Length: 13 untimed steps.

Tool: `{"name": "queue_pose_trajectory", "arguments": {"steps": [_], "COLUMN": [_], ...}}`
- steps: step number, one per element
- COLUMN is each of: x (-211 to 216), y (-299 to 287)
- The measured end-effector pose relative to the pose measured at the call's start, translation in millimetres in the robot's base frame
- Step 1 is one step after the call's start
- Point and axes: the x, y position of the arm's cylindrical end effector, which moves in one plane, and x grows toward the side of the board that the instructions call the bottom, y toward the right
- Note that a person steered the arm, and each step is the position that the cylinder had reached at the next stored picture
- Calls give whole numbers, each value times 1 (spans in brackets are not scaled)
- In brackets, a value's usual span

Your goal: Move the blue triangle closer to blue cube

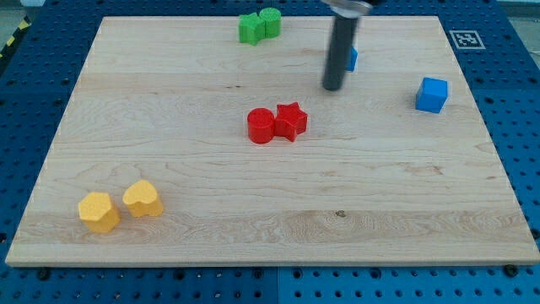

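Observation:
The blue cube (432,95) sits near the board's right edge, in the upper part of the view. The blue triangle (353,58) is mostly hidden behind my rod; only a small blue sliver shows at the rod's right side, to the upper left of the cube. My tip (332,87) rests on the board just below and left of that sliver, well left of the blue cube.
A red cylinder (261,126) and a red star (291,120) touch at mid-board. Two green blocks (258,26) sit at the top edge. Two yellow blocks (99,211) (143,198) lie at the lower left. The wooden board (270,228) is ringed by a blue perforated table.

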Motion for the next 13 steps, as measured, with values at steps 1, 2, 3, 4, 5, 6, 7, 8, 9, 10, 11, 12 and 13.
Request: {"name": "queue_pose_trajectory", "arguments": {"steps": [1,2,3,4,5,6,7,8,9,10,11,12,13], "x": [-28,-34,-60,-60,-60,-54,-41,-27,-10,6,14,31,48], "y": [-36,-35,-11,1,51,82,84,84,84,84,84,84,84]}}
